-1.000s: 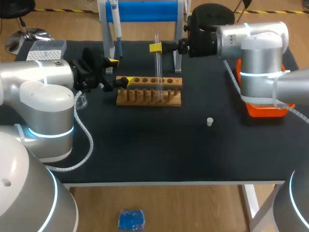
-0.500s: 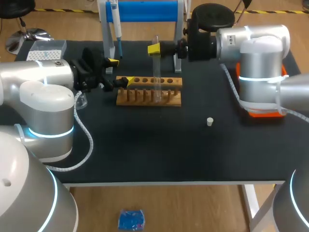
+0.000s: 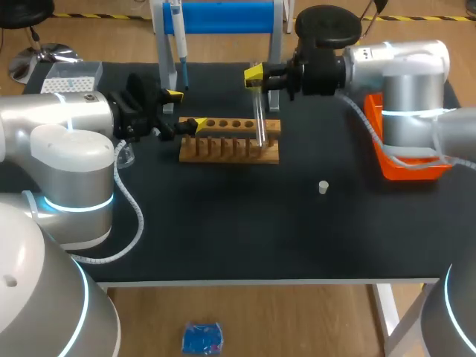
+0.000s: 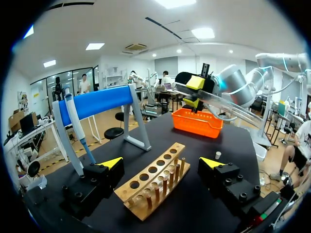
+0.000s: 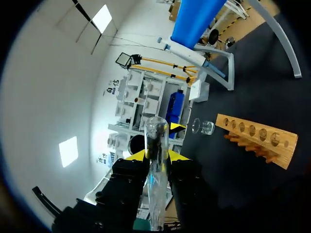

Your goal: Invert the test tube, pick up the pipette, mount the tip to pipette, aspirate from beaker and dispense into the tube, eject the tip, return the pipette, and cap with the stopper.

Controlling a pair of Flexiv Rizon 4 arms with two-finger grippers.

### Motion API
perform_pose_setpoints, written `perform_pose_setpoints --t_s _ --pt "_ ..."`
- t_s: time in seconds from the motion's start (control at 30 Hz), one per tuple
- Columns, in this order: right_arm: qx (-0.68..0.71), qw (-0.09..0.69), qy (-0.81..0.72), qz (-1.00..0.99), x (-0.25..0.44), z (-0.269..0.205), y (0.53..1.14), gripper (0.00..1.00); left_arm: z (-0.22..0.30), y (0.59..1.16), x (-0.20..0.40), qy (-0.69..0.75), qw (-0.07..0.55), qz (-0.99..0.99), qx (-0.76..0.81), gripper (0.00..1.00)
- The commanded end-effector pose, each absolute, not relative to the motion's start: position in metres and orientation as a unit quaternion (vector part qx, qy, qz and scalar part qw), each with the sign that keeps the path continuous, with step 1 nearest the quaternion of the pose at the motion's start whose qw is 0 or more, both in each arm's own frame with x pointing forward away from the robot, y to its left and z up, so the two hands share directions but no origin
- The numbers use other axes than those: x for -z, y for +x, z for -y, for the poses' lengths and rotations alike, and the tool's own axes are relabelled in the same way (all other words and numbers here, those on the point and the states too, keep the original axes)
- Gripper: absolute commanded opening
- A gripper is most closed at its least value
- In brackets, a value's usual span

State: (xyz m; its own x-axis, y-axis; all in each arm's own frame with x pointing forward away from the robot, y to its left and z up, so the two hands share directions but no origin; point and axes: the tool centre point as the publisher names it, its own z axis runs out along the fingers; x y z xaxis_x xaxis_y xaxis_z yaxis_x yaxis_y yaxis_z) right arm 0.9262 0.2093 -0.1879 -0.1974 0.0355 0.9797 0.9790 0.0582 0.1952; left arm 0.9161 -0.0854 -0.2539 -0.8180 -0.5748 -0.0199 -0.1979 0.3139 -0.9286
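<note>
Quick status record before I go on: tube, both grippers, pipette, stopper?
tube: clear glass test tube, tilted, lower end in the air above the wooden rack; not seated
right gripper: shut on the tube near its upper end
left gripper: open, fingers either side of the rack's left end
pipette: blue-and-white pipette, hanging on the blue-barred stand
stopper: small white stopper, on the black table, apart from the rack
</note>
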Motion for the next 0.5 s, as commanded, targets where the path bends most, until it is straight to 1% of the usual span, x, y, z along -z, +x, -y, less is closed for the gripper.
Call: perform_pose_setpoints --t_s 0.03,0.23,0.3,0.37,0.4,0.5 --pt "0.513 0.470 -0.445 0.564 0.188 -0.209 0.929 0.00 0.085 0.916 0.255 -0.244 0.177 -0.791 0.533 1.00" --pt "0.509 0.473 -0.449 0.562 0.195 -0.211 0.924 0.00 0.085 0.916 0.255 -0.244 0.177 -0.791 0.533 1.00" --pt "0.504 0.497 -0.453 0.543 0.197 -0.212 0.923 0.00 0.085 0.916 0.255 -0.244 0.177 -0.791 0.533 1.00" --pt "0.497 0.490 -0.461 0.548 0.199 -0.212 0.923 0.00 0.085 0.916 0.255 -0.244 0.177 -0.791 0.533 1.00" --pt "0.490 0.515 -0.468 0.524 0.200 -0.212 0.923 0.00 0.085 0.916 0.255 -0.244 0.177 -0.791 0.533 1.00" --pt "0.484 0.510 -0.476 0.529 0.203 -0.211 0.923 0.00 0.085 0.916 0.255 -0.244 0.177 -0.791 0.533 1.00"
